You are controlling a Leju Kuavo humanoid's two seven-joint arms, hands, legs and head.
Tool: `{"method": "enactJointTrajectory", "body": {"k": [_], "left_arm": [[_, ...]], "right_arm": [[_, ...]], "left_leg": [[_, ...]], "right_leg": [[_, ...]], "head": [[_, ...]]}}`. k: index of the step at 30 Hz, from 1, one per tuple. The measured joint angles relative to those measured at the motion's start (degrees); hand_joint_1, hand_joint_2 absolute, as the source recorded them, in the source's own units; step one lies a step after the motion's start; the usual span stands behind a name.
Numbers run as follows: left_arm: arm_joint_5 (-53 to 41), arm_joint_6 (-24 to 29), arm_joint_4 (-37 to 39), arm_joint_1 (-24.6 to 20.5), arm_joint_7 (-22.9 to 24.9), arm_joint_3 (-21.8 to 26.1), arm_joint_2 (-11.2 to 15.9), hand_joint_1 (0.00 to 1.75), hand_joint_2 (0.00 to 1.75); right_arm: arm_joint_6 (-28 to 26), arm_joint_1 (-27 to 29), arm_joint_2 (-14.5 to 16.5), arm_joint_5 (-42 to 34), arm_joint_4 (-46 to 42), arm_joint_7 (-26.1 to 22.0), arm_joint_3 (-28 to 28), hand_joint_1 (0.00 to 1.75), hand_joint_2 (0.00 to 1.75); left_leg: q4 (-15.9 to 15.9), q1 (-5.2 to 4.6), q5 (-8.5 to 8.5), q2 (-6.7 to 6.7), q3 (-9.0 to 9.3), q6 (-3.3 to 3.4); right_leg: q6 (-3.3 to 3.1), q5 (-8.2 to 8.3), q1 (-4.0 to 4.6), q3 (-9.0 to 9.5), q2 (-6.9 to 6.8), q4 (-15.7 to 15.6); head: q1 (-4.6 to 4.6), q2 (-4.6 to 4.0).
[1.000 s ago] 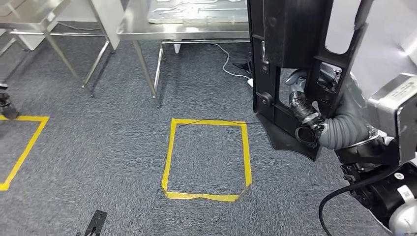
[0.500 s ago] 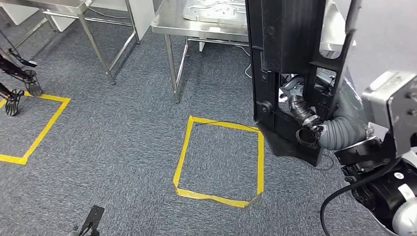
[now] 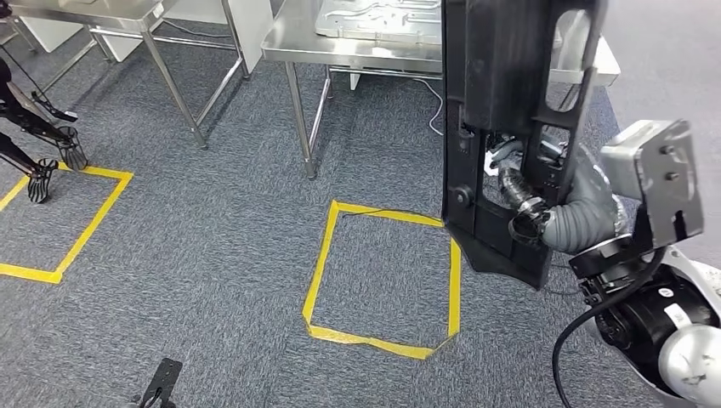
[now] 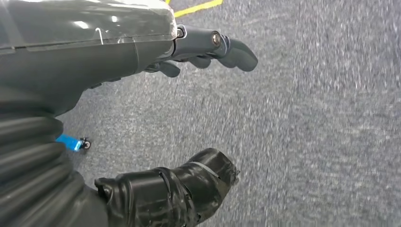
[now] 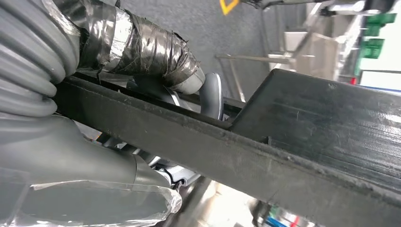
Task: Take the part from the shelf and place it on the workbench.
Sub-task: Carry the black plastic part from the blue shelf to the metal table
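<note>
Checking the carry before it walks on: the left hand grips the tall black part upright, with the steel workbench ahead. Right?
Not the left. In the head view, the right hand grips the black part; the left hand hangs over the carpet holding nothing. The part is upright and the steel workbench ahead.

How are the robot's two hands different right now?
The right hand grips a tall black part, its fingers reaching through an opening in the frame; the left hand holds nothing, with its fingers apart. The right hand is raised in front of the robot near the steel workbench; the left hand hangs over the grey carpet. Both have grey ribbed covers and dark fingers.
</note>
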Motion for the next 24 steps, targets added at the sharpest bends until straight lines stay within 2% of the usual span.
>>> {"method": "enactJointTrajectory", "body": {"k": [1, 2, 3, 4, 8, 9, 10, 12, 13, 14, 15, 17, 18, 19, 21, 23, 24], "left_arm": [[0.0, -0.4, 0.0, 0.0, -0.1, 0.0, 0.0, 0.0, 1.75], [0.0, -0.8, 0.0, -0.1, -0.1, 0.0, 0.0, 0.0, 1.75], [0.0, -1.2, 0.0, -0.2, -0.2, 0.0, 0.0, 0.0, 1.75], [0.0, -1.8, 0.0, -0.3, -0.4, 0.0, 0.0, 0.0, 1.75], [0.0, -3.2, 0.0, -0.4, -0.7, -0.1, 0.0, 0.0, 1.75], [0.0, -3.3, 0.0, -0.5, -0.8, -0.1, -0.1, 0.0, 1.75], [0.0, -3.3, 0.0, -0.6, -0.8, -0.1, -0.1, 0.0, 1.75], [0.0, -3.3, 0.0, -0.6, -0.9, -0.1, -0.1, 0.0, 1.75], [0.0, -3.4, 0.0, -0.6, -0.9, -0.1, -0.1, 0.0, 1.75], [0.0, -3.4, 0.0, -0.6, -0.9, -0.1, -0.1, 0.0, 1.75], [0.0, -3.4, 0.0, -0.6, -0.9, -0.1, -0.1, 0.0, 1.75], [0.0, -3.4, 0.0, -0.7, -1.1, -0.1, -0.2, 0.0, 1.75], [0.0, -3.4, 0.0, -0.7, -1.2, -0.1, -0.2, 0.0, 1.75], [0.0, -3.4, 0.0, -0.7, -1.2, -0.1, -0.2, 0.0, 1.75], [0.0, -3.4, 0.0, -0.7, -1.3, -0.1, -0.3, 0.0, 1.75], [0.0, -3.5, 0.0, -0.7, -1.4, -0.1, -0.3, 0.0, 1.75], [0.0, -3.4, 0.0, -0.7, -1.4, -0.1, -0.4, 0.0, 1.75]], "right_arm": [[0.2, 0.2, -0.1, 0.0, 0.4, 0.0, 0.0, 1.75, 1.75], [0.6, 0.2, -0.2, 0.5, 0.7, 0.2, -0.1, 1.75, 1.75], [1.1, 0.2, -0.5, 1.5, 1.1, 0.6, -0.2, 1.75, 1.75], [1.7, 0.2, -0.9, 3.2, 1.6, 1.4, -0.2, 1.75, 1.75], [3.5, 0.4, -3.0, 8.8, 4.1, 4.9, -0.4, 1.75, 1.75], [3.8, 0.6, -3.5, 8.9, 4.8, 5.2, -0.6, 1.75, 1.75], [4.0, 0.9, -4.0, 8.8, 5.5, 5.3, -0.9, 1.75, 1.75], [4.3, 1.7, -4.7, 8.7, 6.8, 5.3, -1.6, 1.75, 1.75], [4.5, 2.2, -5.0, 8.7, 7.4, 5.3, -1.7, 1.75, 1.75], [4.6, 2.5, -5.3, 8.8, 7.9, 5.3, -1.8, 1.75, 1.75], [4.7, 2.8, -5.6, 8.8, 8.4, 5.3, -1.8, 1.75, 1.75], [4.8, 3.0, -6.1, 8.8, 9.1, 5.3, -2.0, 1.75, 1.75], [4.8, 3.0, -6.2, 8.9, 9.3, 5.3, -2.3, 1.75, 1.75], [4.9, 3.0, -6.4, 8.9, 9.5, 5.4, -2.6, 1.75, 1.75], [5.1, 3.1, -6.7, 9.0, 10.0, 5.4, -3.2, 1.75, 1.75], [5.5, 3.2, -7.0, 9.2, 10.3, 5.5, -3.5, 1.75, 1.75], [5.8, 3.2, -7.1, 9.5, 10.4, 5.6, -3.7, 1.75, 1.75]], "left_leg": [[-3.6, 0.16, 1.84, 0.15, 1.75, -0.13], [-7.0, 0.17, 2.97, 0.24, 3.56, -0.15], [-9.6, 0.14, 3.6, 0.23, 4.86, 0.1], [-10.8, 0.03, 3.59, 0.18, 5.48, 0.47], [-11.3, -0.05, 3.47, -0.03, 5.6, 2.25], [-11.5, 0.04, 3.56, -0.05, 5.69, 2.66], [-11.6, 0.07, 3.6, -0.06, 5.76, 2.97], [-11.7, -0.06, 3.55, -0.1, 5.72, 3.36], [-11.7, -0.15, 3.52, -0.12, 5.73, 3.41], [-11.6, -0.22, 3.48, -0.15, 5.76, 3.45], [-11.6, -0.27, 3.44, -0.2, 5.84, 3.47], [-11.6, -0.34, 3.32, -0.3, 6.03, 3.39], [-11.6, -0.42, 3.27, -0.35, 6.04, 3.22], [-11.6, -0.46, 3.26, -0.38, 6.0, 2.98], [-11.8, -0.48, 3.35, -0.4, 5.93, 2.37], [-11.5, -0.47, 3.04, -0.32, 5.76, 1.73], [-10.3, -0.48, 2.3, -0.23, 5.25, 1.44]], "right_leg": [[0.25, -0.26, -0.13, -0.01, 0.0, 0.3], [0.6, -0.58, -0.11, -0.15, 0.01, 0.8], [0.97, -0.87, -0.07, -0.33, 0.01, 1.2], [1.34, -1.07, 0.02, -0.5, 0.01, 1.5], [2.41, -1.67, -0.04, -0.84, -0.02, 2.0], [2.64, -2.63, -0.1, -1.53, 0.03, 3.5], [2.83, -4.09, -0.16, -2.87, 0.12, 6.2], [3.04, -7.08, -0.19, -6.64, 0.24, 13.7], [3.07, -7.55, -0.2, -8.1, 0.26, 16.2], [3.01, -7.02, -0.2, -8.68, 0.27, 16.8], [2.86, -5.46, -0.19, -8.16, 0.29, 15.2], [2.28, -1.56, -0.05, -4.94, 0.34, 7.8], [2.0, -0.37, 0.14, -3.33, 0.37, 4.4], [1.78, 0.08, 0.35, -2.33, 0.4, 2.3], [1.48, -0.05, 0.69, -1.87, 0.4, 1.2], [0.97, 0.24, 0.31, -1.52, 0.35, 0.6], [0.67, 0.36, 0.12, -1.25, 0.28, 0.3]], "head": [[0.01, 0.0], [-0.05, 0.0], [-0.11, -0.01], [-0.16, 0.0], [-0.15, 0.01], [-0.01, 0.01], [0.14, 0.01], [0.36, 0.0], [0.38, 0.01], [0.38, 0.0], [0.39, 0.0], [0.38, -0.01], [0.35, 0.0], [0.35, 0.0], [0.35, 0.0], [0.34, 0.0], [0.25, 0.01]]}}
